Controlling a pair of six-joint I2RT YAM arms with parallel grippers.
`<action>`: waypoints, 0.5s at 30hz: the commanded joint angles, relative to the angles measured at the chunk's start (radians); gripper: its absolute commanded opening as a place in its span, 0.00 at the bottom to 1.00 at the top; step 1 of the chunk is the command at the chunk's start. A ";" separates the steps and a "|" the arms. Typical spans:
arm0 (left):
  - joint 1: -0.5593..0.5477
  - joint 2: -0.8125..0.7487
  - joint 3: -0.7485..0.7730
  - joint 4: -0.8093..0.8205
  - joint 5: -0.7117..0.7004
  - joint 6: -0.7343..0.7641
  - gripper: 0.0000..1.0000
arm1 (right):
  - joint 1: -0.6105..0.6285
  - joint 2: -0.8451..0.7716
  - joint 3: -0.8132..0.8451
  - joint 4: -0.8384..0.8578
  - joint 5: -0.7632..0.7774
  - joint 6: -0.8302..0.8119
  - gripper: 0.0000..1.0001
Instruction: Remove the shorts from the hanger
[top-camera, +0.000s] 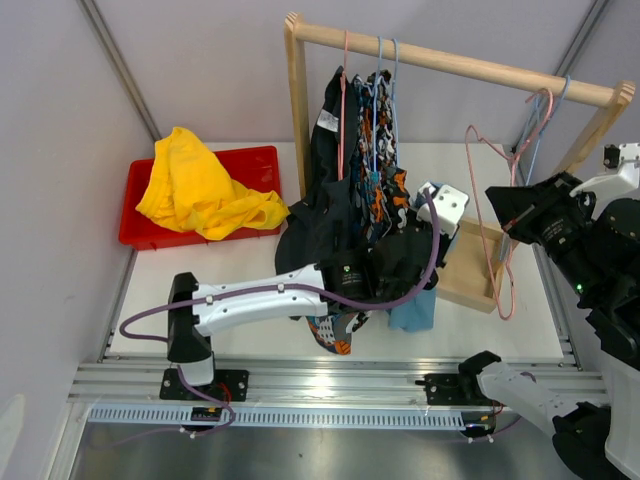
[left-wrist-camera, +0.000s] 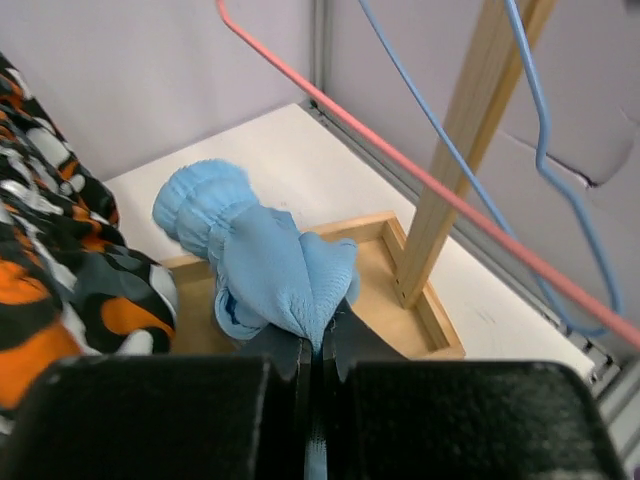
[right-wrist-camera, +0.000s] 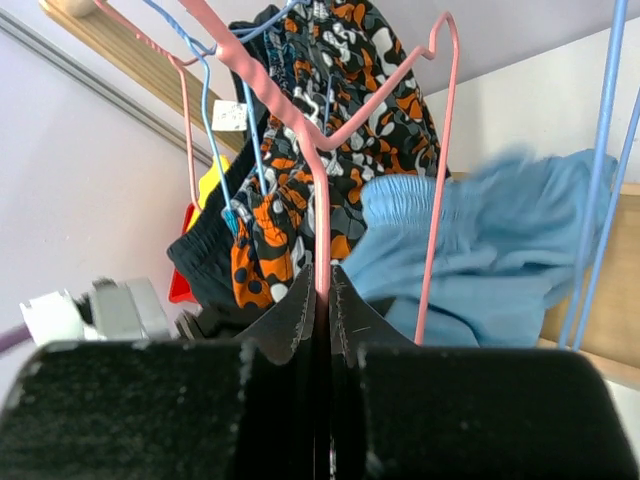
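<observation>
Left gripper (left-wrist-camera: 318, 375) is pressed together, pinching one end of the blue shorts (left-wrist-camera: 265, 270). The bunch runs straight out from the fingertips toward the upper left of the left wrist view, elastic waistband at the far end, hanging over the wooden base (left-wrist-camera: 432, 310) of the rack (top-camera: 450, 62). Right gripper (right-wrist-camera: 322, 300) is clamped on the stem of the pink hanger (right-wrist-camera: 320, 230), right of centre in the top view. Key relation: the blue shorts sit just left of that hanger, and its wire crosses above them in the left wrist view with a gap. My read is they're off it, but in the right wrist view the wire overlaps the cloth, so I can't rule out a snag. Left arm is the one carrying; the bin (top-camera: 250, 160) with the yellow shorts (top-camera: 205, 185) is well off to the left on the desk (top-camera: 200, 262). Patterned shorts (right-wrist-camera: 350, 110) and black shorts (right-wrist-camera: 205, 255) hang on the rack. From above, the left gripper is just right of that hanging cloth and the hooks are hard to sort out.
</observation>
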 joint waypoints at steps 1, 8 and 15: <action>-0.047 -0.065 -0.084 -0.010 0.061 -0.049 0.00 | -0.004 0.073 0.068 0.045 0.021 -0.030 0.00; -0.260 -0.243 -0.333 0.014 -0.121 -0.091 0.00 | -0.017 0.257 0.232 0.140 0.111 -0.153 0.00; -0.458 -0.395 -0.257 -0.317 -0.284 -0.098 0.00 | -0.166 0.343 0.222 0.235 0.038 -0.196 0.00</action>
